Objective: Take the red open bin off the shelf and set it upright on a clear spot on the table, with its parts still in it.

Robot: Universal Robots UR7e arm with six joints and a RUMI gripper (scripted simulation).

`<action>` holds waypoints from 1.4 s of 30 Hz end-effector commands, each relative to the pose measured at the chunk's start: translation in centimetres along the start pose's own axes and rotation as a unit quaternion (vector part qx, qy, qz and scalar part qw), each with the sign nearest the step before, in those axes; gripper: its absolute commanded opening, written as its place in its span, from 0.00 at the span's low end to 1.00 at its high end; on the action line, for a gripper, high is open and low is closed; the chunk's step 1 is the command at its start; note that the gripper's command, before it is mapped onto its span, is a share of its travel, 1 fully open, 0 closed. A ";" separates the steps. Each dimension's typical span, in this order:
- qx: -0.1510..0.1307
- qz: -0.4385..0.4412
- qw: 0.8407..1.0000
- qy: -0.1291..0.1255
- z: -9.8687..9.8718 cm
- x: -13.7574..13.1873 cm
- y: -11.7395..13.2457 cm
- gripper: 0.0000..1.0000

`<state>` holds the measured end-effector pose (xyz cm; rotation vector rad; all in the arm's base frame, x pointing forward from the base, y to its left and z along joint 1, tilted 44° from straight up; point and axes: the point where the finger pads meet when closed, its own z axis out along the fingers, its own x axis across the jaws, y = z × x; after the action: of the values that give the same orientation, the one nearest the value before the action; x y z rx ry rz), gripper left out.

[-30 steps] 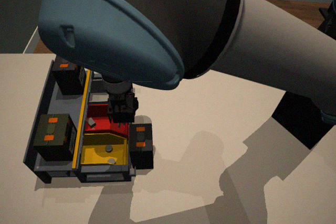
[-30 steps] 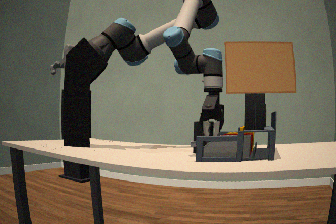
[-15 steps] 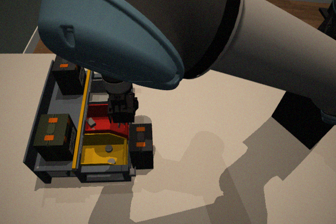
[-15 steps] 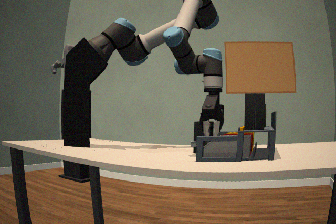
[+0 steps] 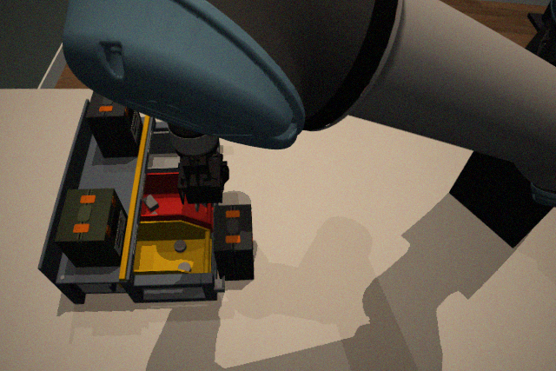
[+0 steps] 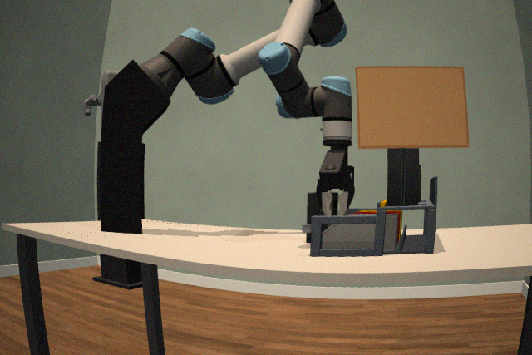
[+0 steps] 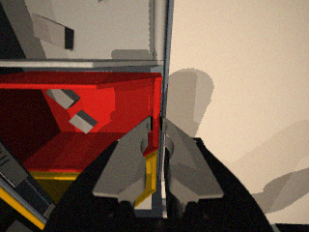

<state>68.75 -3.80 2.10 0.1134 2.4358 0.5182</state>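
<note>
Top: the red bin (image 5: 168, 205) sits in the shelf (image 5: 135, 187), at 12 o'clock of a yellow bin (image 5: 155, 255).

Exterior: the gripper (image 6: 336, 204) hangs vertical.

Wrist: jaws pinch the bin's wall; lift straight, level, keeping both parts (image 7: 72, 108) inside.

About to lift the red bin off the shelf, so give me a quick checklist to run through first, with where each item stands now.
1. Tool shut on the red bin wall: ok; one finger is inside, the other outside.
2. Shelf post free of the grip: cannot tell; it runs right beside the pinched wall.
3. Parts in the bin: ok, two grey blocks show.
4. Bin upright: ok.
5. Yellow bin free of the red one: cannot tell; they sit edge to edge.
6. Black box out of the lift path: not ok; it stands close beside the bins.
</note>
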 end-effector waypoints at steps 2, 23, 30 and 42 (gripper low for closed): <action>0.000 0.000 1.000 -0.001 0.0 -0.1 0.0 0.00; 0.000 0.000 1.000 -0.001 0.0 -0.1 0.0 0.00; 0.000 0.000 1.000 -0.001 0.0 -0.1 0.0 0.58; 0.000 0.000 1.000 -0.001 0.0 -0.1 0.0 0.58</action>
<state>68.75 -3.80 2.10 0.1134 2.4357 0.5182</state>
